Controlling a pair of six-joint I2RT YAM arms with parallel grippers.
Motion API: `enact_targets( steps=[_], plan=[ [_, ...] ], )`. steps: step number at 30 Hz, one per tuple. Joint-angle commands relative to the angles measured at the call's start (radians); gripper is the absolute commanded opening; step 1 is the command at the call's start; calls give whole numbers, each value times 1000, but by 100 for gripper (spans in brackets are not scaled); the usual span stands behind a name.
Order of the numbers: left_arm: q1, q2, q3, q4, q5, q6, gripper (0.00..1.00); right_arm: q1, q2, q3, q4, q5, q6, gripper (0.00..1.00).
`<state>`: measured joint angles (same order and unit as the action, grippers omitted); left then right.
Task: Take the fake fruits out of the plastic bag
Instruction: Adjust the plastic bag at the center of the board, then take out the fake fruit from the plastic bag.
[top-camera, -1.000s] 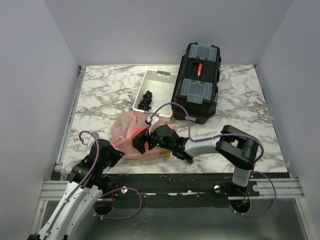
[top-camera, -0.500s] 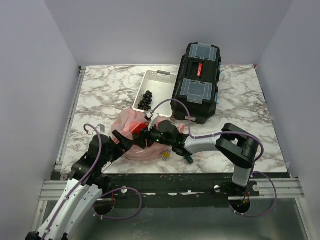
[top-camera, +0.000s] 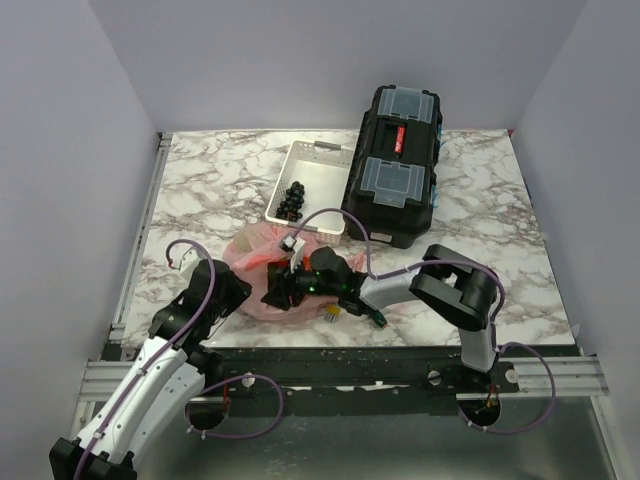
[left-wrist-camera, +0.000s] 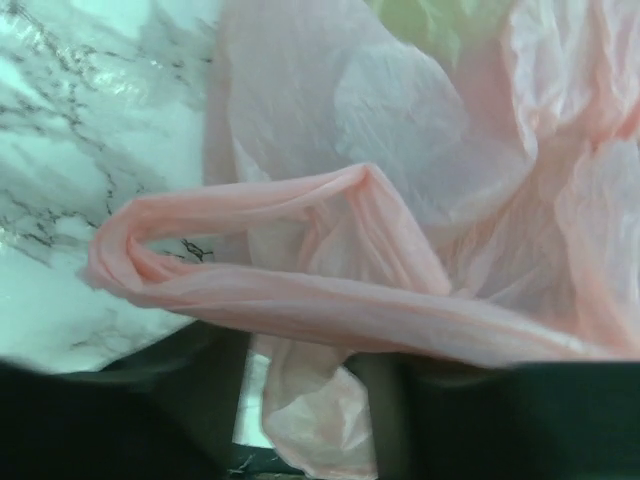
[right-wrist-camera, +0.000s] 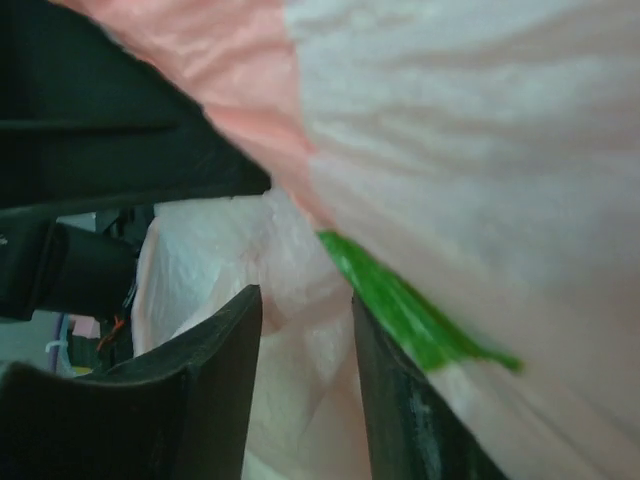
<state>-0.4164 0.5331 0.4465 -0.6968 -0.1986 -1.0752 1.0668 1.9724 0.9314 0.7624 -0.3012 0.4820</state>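
The pink plastic bag (top-camera: 248, 262) lies crumpled on the marble near the front edge, with a redder patch showing through it. My left gripper (top-camera: 238, 290) sits at its left side and is open. In the left wrist view the bag's handle loop (left-wrist-camera: 300, 250) crosses above the left gripper (left-wrist-camera: 300, 362), loose film hangs in the gap, and a pale yellow-green fruit (left-wrist-camera: 420, 20) shows through the film. My right gripper (top-camera: 280, 292) is pushed into the bag from the right. In the right wrist view the right gripper (right-wrist-camera: 305, 300) is partly open around bunched film, beside a sliver of green fruit (right-wrist-camera: 410, 318).
A white tray (top-camera: 312, 158) with a cluster of black grapes (top-camera: 292, 201) stands behind the bag. A black toolbox (top-camera: 393, 165) sits to its right. A small yellow item (top-camera: 330, 312) lies under the right wrist. A metal rail (top-camera: 140, 230) runs along the table's left side.
My left arm shifted slightly, opened and stayed at the bag's left side. My right gripper pushed further left into the bag and narrowed its jaws on the film.
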Motion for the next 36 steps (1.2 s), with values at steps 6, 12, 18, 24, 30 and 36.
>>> enact_targets(
  steps=[6, 12, 18, 24, 30, 36],
  plan=[
    [8, -64, -26, -45, -188, -24, 0, 10, -163, -120, -43, 138, -28, 59],
    [8, -156, -26, -92, -202, -19, 0, 10, -152, -42, -138, 279, -44, 52],
    [8, -157, -72, -40, -115, -17, 0, 11, -85, 75, -220, 371, -75, 53],
    [8, -142, -97, -27, -83, -9, 0, 12, 0, 174, -286, 374, -104, 64],
    [8, -152, -93, -37, -82, 2, 0, 16, 58, 200, -290, 379, -105, 68],
    [8, -167, -83, -40, -93, 5, 0, 16, 108, 224, -305, 395, -105, 68]
  ],
)
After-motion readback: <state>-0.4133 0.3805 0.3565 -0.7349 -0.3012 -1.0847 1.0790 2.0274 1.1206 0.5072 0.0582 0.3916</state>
